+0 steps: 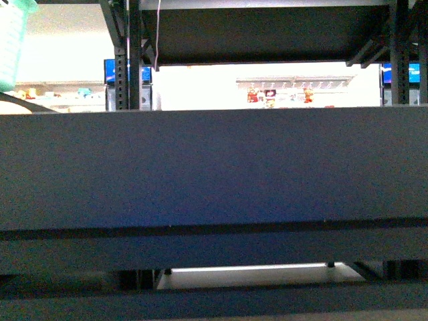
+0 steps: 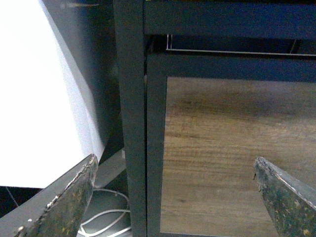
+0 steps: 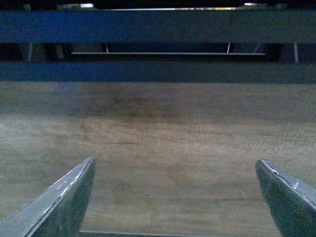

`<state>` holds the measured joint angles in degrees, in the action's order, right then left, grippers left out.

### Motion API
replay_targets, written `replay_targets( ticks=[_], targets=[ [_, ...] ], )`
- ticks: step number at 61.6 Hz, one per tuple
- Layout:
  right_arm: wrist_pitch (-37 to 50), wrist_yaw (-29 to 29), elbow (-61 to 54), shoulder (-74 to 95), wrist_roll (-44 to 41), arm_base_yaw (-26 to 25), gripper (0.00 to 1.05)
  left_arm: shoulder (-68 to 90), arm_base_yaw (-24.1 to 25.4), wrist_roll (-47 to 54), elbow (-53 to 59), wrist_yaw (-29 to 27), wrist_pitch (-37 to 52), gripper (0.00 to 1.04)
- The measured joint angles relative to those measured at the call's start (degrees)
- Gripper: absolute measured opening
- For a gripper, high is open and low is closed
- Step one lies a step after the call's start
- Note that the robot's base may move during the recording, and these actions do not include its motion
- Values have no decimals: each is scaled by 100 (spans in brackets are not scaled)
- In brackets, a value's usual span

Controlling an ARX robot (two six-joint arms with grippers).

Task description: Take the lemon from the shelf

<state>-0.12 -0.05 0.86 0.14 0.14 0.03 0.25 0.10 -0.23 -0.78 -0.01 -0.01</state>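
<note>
The black metal shelf fills the front view, its wide front lip right before the camera and a perforated post at the upper left. No lemon shows in any view. My left gripper is open and empty, next to a dark upright post of the shelf. My right gripper is open and empty over a wood-grain floor, facing low dark rails of the shelf. Neither arm shows in the front view.
A green basket hangs at the front view's upper left. A bright store with white shelving lies beyond the rack. White cables and a white panel lie beside the post in the left wrist view.
</note>
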Motion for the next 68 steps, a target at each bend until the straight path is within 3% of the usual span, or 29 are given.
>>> replay_targets(
  ticks=[68],
  targets=[
    [0, 2, 0, 0, 0, 0, 97, 0, 0, 0, 0, 0, 0, 97]
  ],
)
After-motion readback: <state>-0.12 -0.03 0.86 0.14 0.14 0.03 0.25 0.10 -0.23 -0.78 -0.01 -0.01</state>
